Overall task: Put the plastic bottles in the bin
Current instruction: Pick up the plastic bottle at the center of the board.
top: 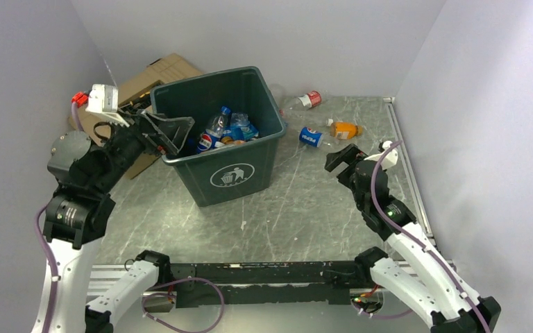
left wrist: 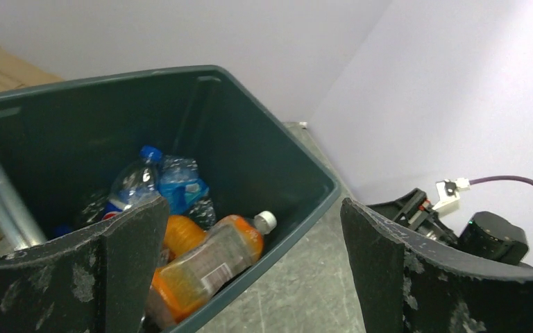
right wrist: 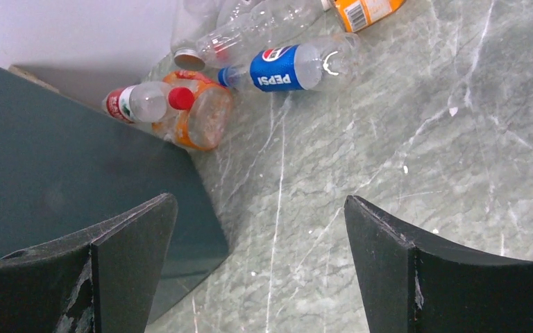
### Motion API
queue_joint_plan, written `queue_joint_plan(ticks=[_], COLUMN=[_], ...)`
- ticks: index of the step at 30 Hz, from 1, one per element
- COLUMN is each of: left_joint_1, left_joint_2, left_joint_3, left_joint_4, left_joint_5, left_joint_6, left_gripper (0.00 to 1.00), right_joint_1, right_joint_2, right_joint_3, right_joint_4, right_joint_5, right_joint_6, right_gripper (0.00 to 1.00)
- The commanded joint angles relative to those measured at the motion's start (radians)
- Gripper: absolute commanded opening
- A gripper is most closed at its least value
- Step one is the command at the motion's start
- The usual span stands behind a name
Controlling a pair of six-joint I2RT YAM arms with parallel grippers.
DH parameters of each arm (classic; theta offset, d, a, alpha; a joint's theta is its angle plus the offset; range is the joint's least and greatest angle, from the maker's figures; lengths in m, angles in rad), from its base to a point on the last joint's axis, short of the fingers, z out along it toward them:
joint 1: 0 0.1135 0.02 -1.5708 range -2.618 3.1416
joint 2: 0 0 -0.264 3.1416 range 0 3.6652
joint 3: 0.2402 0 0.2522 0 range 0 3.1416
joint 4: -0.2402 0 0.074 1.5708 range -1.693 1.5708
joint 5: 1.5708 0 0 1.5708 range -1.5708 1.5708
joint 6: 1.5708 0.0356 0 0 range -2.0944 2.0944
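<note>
- Marbled grey-green table (top: 298, 208), closed in by plain white walls (top: 264, 35), carries the bin (top: 232, 173) near its middle; cardboard (top: 159, 76) is seen behind it.
- Several bottles (top: 216, 128) are already lodged inside the bin, with an orange bottle (left wrist: 208, 260) lying uppermost in the left wrist view.
- The left gripper (top: 173, 135) is held over the bin's left rim, jaws spread wide and nothing between them (a spot from which a bottle can be dropped straight in, it may be judged).
- The right gripper (top: 340, 158) is poised to the right of the bin, jaws likewise wide and empty, tilted down at the table so that the loose bottles are brought within reach.
- Left on the table are a Pepsi bottle (top: 311, 136), an orange-label bottle (top: 345, 130) just beside it, and a red-label bottle (top: 310, 99) farther back near the wall.
- The Pepsi bottle is judged the nearest target. It lies on its side and could roll if nudged, so a grip across its body would be called for.
</note>
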Motion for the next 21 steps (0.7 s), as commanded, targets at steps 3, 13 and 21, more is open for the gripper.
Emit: queue_joint_plan(ticks=[3,13,21], left_joint_1=[-0.004,-0.004,-0.004], left_joint_2=[-0.014,-0.067,-0.119], left_joint_3=[-0.032,-0.103,-0.105], left_joint_4=[-0.119,-0.048,-0.001], left_joint_5=[-0.143,-0.041,-0.036], left_joint_6=[0.065,-0.008,-0.038], left_gripper=[0.99,0.99,0.98], right_joint_1=[0.001,-0.362,-0.538], right_joint_2=[-0.010,0.277,0.715], right_joint_3=[-0.047,-0.107,0.113], right_joint_4=[0.147,0.368,0.460], right_joint_5=[0.019,-0.154,-0.223], right_joint_6=[0.066,0.198,0.186], right_gripper=[0.95,0.83,0.90])
